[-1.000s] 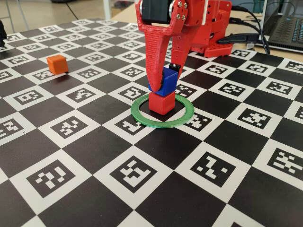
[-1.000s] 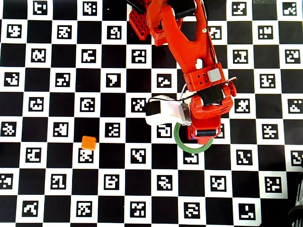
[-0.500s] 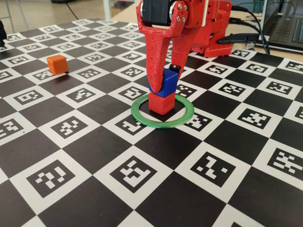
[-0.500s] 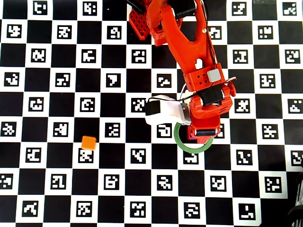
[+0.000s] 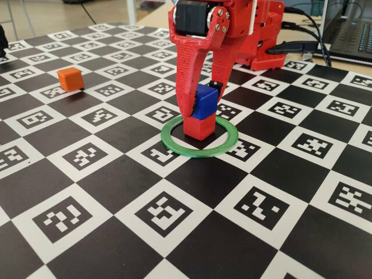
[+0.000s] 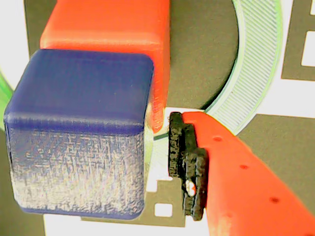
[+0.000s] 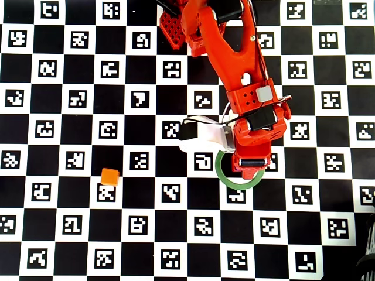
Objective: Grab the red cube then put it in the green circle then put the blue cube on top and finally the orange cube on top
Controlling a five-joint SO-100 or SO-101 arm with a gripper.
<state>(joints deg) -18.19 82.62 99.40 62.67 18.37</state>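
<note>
- Blue cube sits on the red cube inside the green circle, slightly skewed in the wrist view.
- My jaws are spread just off the blue cube; wrist view shows a gap between the padded finger and its side face.
- Orange cube is alone on the counter, well apart at 10 o'clock from the ring in the fixed view.
- I judge it light, rigid, matte, not slippery. I'd grip two opposite side faces, mid-height, squared up.
- Stack is tippy: I'd release gently.
</note>
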